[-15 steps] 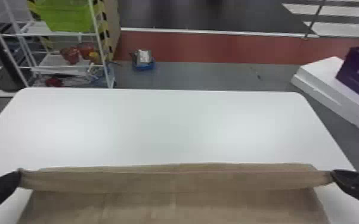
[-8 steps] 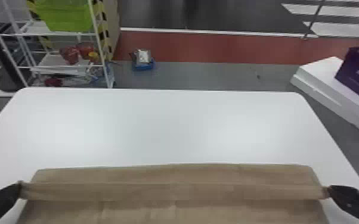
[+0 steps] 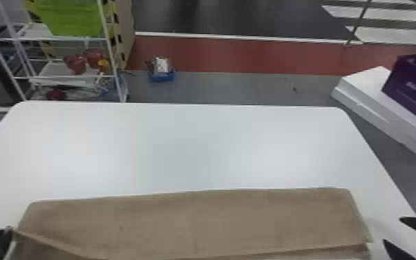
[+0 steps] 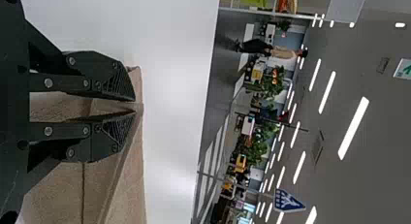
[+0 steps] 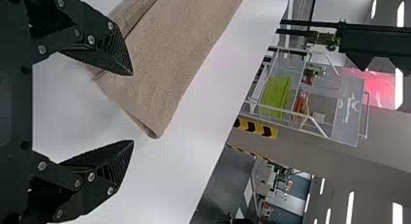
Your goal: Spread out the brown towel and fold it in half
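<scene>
The brown towel [image 3: 197,221] lies across the near part of the white table, with a layer folded over along its near side. At its left end my left gripper [image 3: 9,231] is opening at the towel's edge. In the left wrist view the tips of the left gripper [image 4: 135,106] are slightly apart at the brown cloth [image 4: 128,185]. Just off the towel's right end stands my right gripper [image 3: 393,231], open. The right wrist view has the right gripper [image 5: 133,107] with fingers wide apart, one over the towel [image 5: 179,44] near its corner and nothing held between them.
The white table [image 3: 190,148] extends beyond the towel. Past its far edge are a wire shelf [image 3: 114,69] with a green bin [image 3: 72,17], a small blue box [image 3: 162,74] on the floor, and a purple box [image 3: 414,86] on white boxes at right.
Both grippers have come nearer the robot. The right one has opened, let go of the towel and moved off its right end. More of the towel's upper surface shows flat on the table.
</scene>
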